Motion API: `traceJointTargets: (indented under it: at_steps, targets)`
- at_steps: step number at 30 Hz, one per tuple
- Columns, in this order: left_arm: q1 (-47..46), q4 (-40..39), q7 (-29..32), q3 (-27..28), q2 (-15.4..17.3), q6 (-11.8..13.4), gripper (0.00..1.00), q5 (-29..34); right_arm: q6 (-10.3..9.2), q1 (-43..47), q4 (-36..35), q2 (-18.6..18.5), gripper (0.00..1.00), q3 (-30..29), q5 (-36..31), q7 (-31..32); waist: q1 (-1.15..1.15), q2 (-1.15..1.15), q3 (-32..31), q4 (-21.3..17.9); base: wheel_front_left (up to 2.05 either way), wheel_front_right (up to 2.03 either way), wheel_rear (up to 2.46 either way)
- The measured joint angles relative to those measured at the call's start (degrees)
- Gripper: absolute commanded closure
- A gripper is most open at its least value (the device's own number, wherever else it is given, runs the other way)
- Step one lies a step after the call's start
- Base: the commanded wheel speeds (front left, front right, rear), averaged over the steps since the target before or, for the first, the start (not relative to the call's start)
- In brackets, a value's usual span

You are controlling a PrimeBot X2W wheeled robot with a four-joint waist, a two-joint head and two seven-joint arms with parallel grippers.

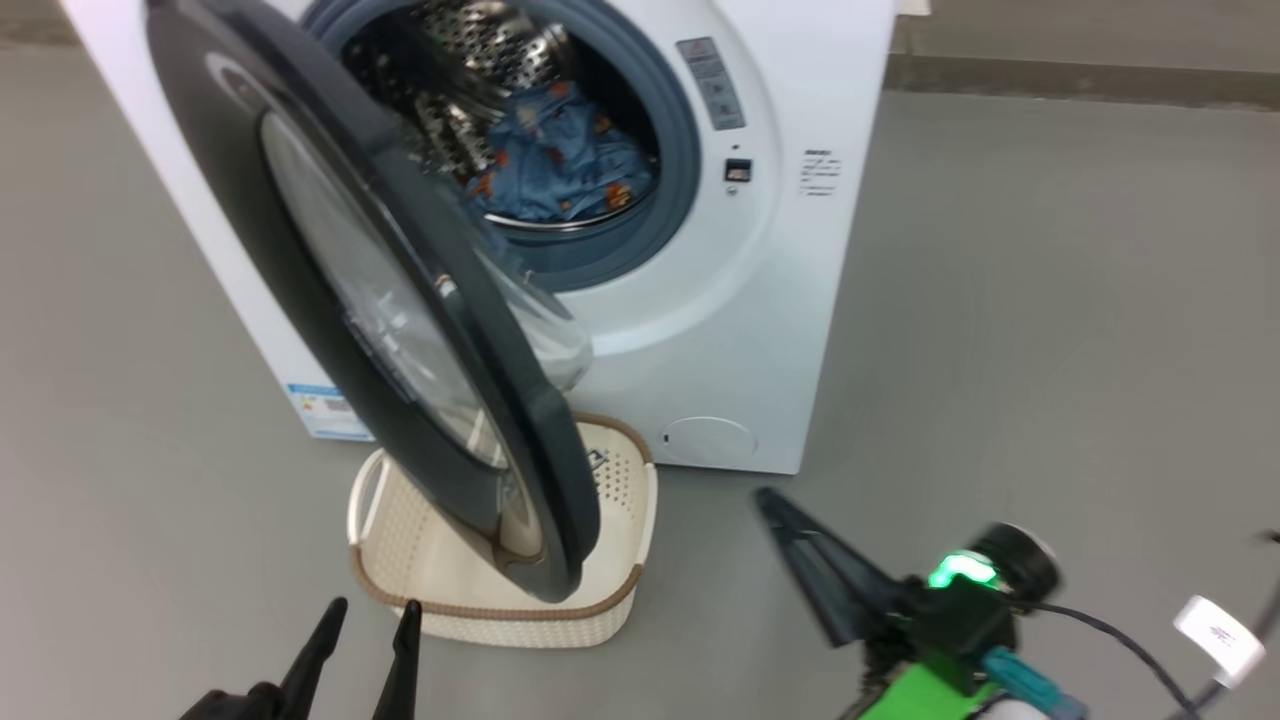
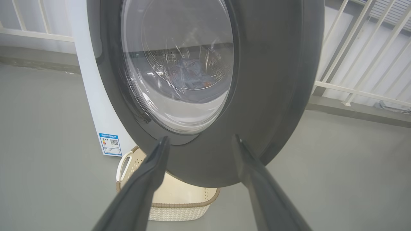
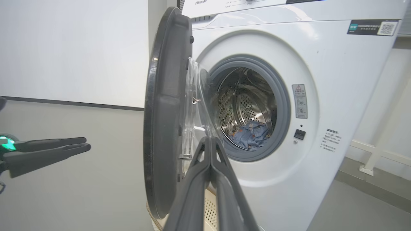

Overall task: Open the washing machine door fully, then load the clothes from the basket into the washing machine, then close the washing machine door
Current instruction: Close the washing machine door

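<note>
The washing machine (image 1: 760, 300) stands at the back with its drum showing. The washing machine door (image 1: 370, 300) hangs partly open, swung out over the basket (image 1: 520, 632), whose visible floor is bare. The clothes (image 1: 560, 160), blue with orange prints, lie inside the drum (image 3: 250, 134). My left gripper (image 1: 370, 605) is open in front of the basket, facing the door's outer face (image 2: 266, 96), apart from it. My right gripper (image 1: 768, 497) is shut with nothing in it, raised well above the floor, right of the basket. In the right wrist view its fingertips (image 3: 210, 141) point at the door's inner edge (image 3: 163, 112).
Grey floor (image 1: 1050, 300) stretches wide to the right of the machine. A white railing (image 2: 353, 93) runs along the wall behind. A blue label (image 1: 320, 405) sits low on the machine's left corner, and a round cap (image 1: 705, 440) on its lower right.
</note>
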Motion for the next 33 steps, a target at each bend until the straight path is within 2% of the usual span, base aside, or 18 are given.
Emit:
traceJointTargets:
  at_steps: [9, 18, 25, 33]
  targets:
    - [-1.41, 0.35, 0.0, -1.14, -0.45, 0.0, 0.0, 0.0, 0.0, -9.25, 2.75, -1.49, 1.0, 13.5, 3.92, -0.02, 0.0, 0.0, 1.57, 3.95, 0.0, 0.0, 0.0]
    - [-2.76, 0.85, -0.01, -2.61, -0.7, 0.0, 0.0, -0.02, 0.0, -14.49, 6.97, -1.86, 1.0, 21.62, 6.89, -0.24, 0.0, 0.0, 3.02, 8.87, 0.0, 0.0, 0.0]
    - [-3.27, 1.19, -0.01, -3.32, -0.91, 0.0, 0.0, -0.02, 0.0, -16.82, 10.5, -2.35, 1.0, 22.39, 8.13, -0.24, 0.0, 0.0, 4.17, 12.38, 0.0, 0.0, 0.0]
    - [-3.48, 1.23, -0.01, -3.85, -1.55, 0.0, 0.0, -0.02, 0.0, -16.87, 15.59, -0.59, 1.0, 19.85, 6.36, -0.24, 0.0, 0.0, 5.32, 15.15, 0.0, 0.0, 0.0]
